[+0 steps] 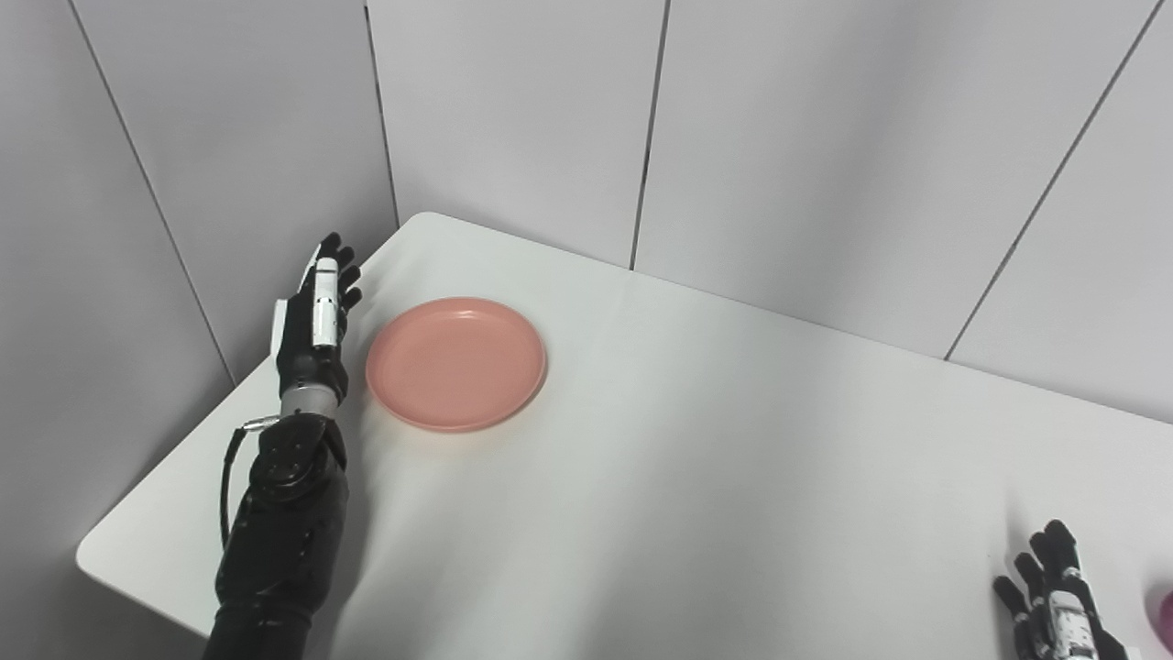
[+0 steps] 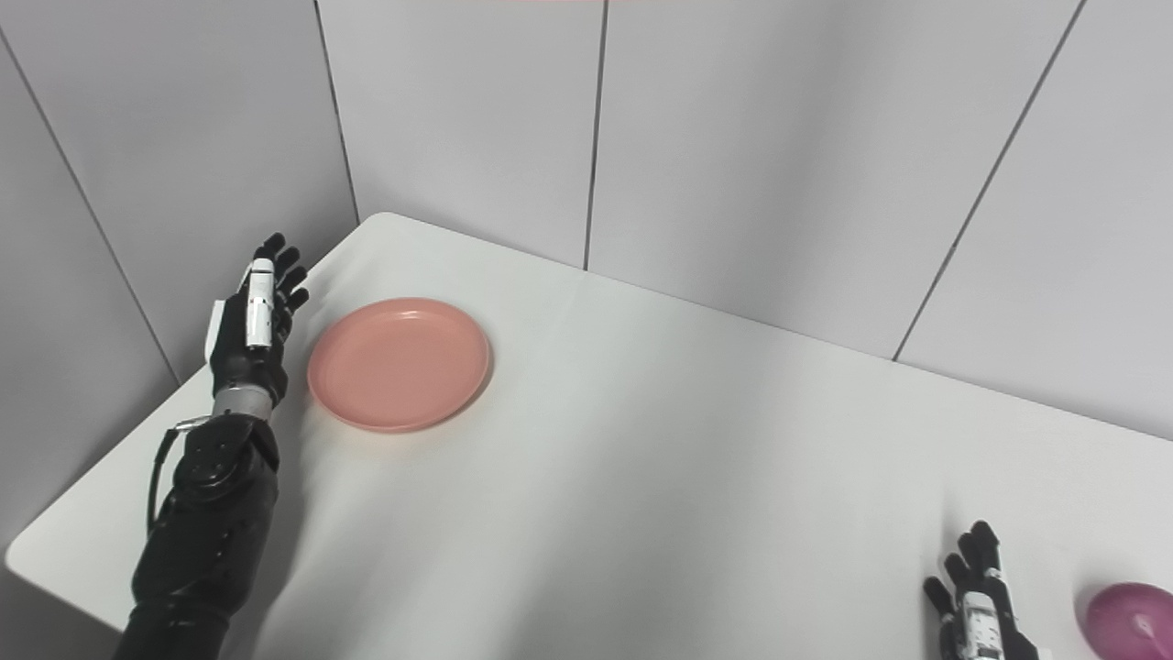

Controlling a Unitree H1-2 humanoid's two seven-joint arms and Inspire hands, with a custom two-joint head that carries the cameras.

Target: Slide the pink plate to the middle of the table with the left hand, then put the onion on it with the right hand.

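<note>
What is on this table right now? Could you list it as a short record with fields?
plate: pink plate, empty, near the table's far left corner
onion: purple onion, at the near right edge of the picture
left hand: left hand, open, beside the plate's left rim; contact unclear
right hand: right hand, open, left of the onion, apart from it
surface: white table

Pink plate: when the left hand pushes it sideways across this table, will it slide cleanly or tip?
The pink plate looks rigid, low and wide, so it probably slides flat without tipping. The white table appears smooth, so little drag is likely. The open left hand stands edge-on beside the rim; an off-centre push might spin the plate.
</note>
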